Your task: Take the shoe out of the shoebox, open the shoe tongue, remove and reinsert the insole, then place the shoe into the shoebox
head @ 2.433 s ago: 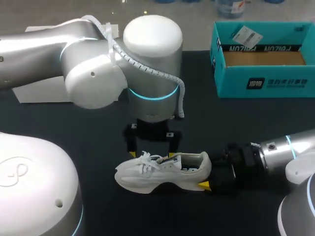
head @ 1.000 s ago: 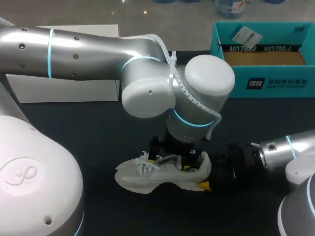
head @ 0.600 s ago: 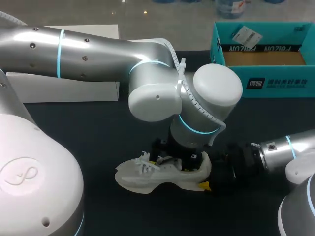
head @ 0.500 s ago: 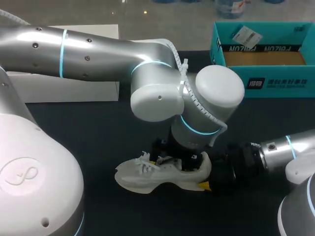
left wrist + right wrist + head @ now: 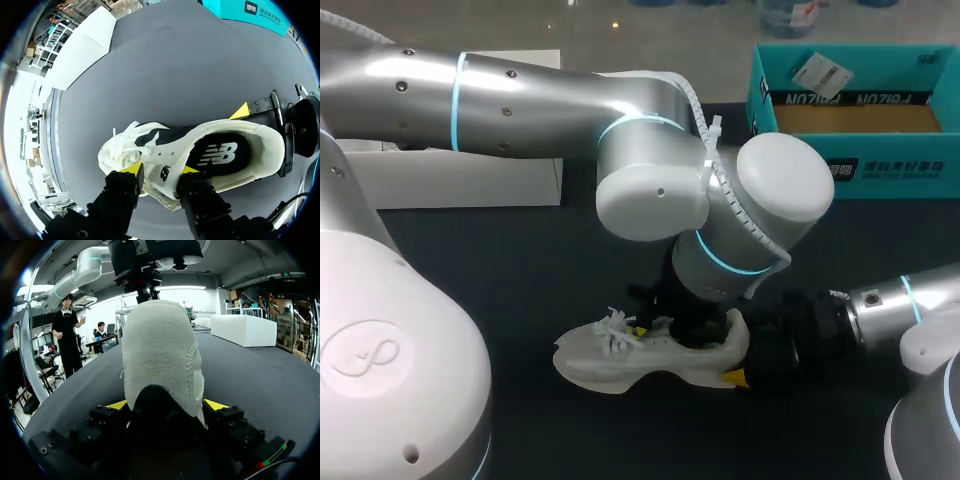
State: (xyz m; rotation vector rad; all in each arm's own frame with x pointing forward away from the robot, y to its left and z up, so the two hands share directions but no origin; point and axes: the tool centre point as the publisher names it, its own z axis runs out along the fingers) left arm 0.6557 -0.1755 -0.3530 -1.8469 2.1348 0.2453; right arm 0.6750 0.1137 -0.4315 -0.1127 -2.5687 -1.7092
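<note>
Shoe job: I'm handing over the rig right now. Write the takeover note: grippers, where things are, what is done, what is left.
Left gripper: down at the tongue; grip unclear.
Right gripper: shut on the heel of the shoe.
Shoe: upright on the table, toe toward my left.
Insole: inside the shoe.
Shoebox: open, far right corner.
Done: shoe out of the shoebox.
Left, as far as I can see: open the tongue, pull and refit the insole, put the shoe back in the shoebox.
</note>
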